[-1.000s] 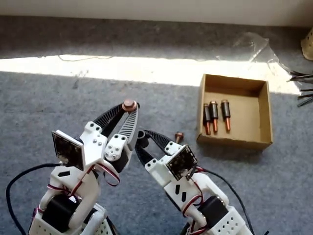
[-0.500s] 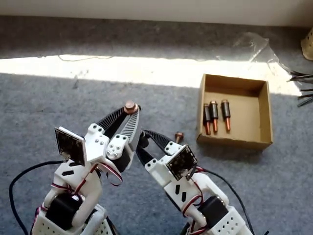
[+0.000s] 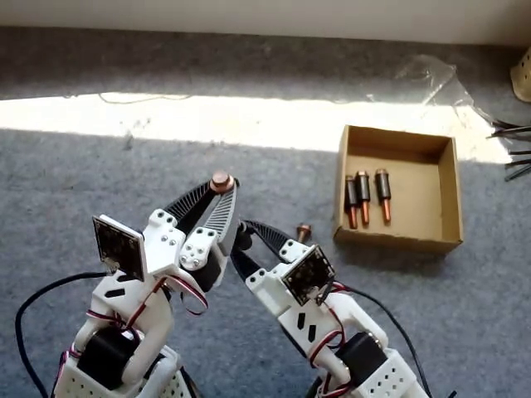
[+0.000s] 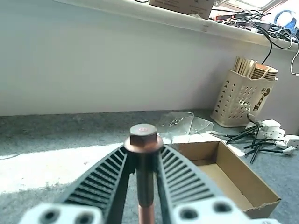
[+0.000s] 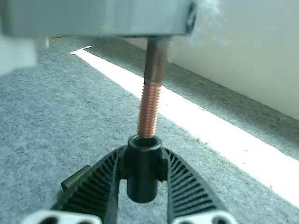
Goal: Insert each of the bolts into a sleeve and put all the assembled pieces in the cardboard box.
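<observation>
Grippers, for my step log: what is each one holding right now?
Left gripper: shut on the bolt.
Right gripper: shut on the sleeve, bolt tip at its mouth.

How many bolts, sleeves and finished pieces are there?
Finished pieces in the cardboard box: 3
Bolts alone: 2, one in the left gripper, one on the carpet
Sleeves alone: 2, one in the right gripper, one seemingly lying on the carpet
Total: 7
</observation>
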